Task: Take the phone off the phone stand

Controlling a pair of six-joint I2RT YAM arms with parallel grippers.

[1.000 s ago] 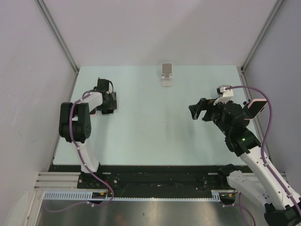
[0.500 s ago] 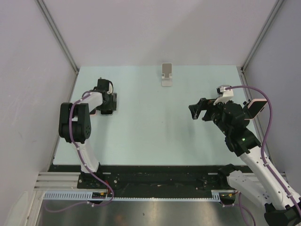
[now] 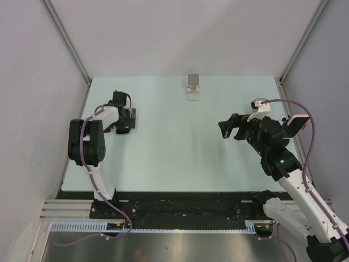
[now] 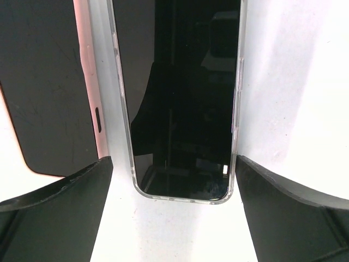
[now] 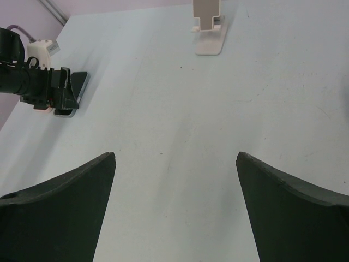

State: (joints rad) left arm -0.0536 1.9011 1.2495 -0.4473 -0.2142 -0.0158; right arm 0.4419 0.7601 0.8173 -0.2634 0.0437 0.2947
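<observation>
The phone (image 4: 180, 98), black-screened in a clear case, lies flat on the pale table at the left. My left gripper (image 4: 174, 218) is open, its fingers either side of the phone's near end and not touching it. In the top view the left gripper (image 3: 127, 119) sits low over the phone. The white phone stand (image 3: 193, 87) stands empty at the back middle; it also shows in the right wrist view (image 5: 209, 27). My right gripper (image 3: 229, 126) is open and empty above the table's right half, shown in its wrist view (image 5: 175, 158).
A second dark device with a pink rim (image 4: 52, 87) lies right beside the phone on its left. A dark pink-rimmed object (image 3: 297, 125) sits at the table's right edge by the right arm. Walls and metal posts enclose the table.
The left gripper has shifted very slightly over the phone. The right arm has not visibly moved.
</observation>
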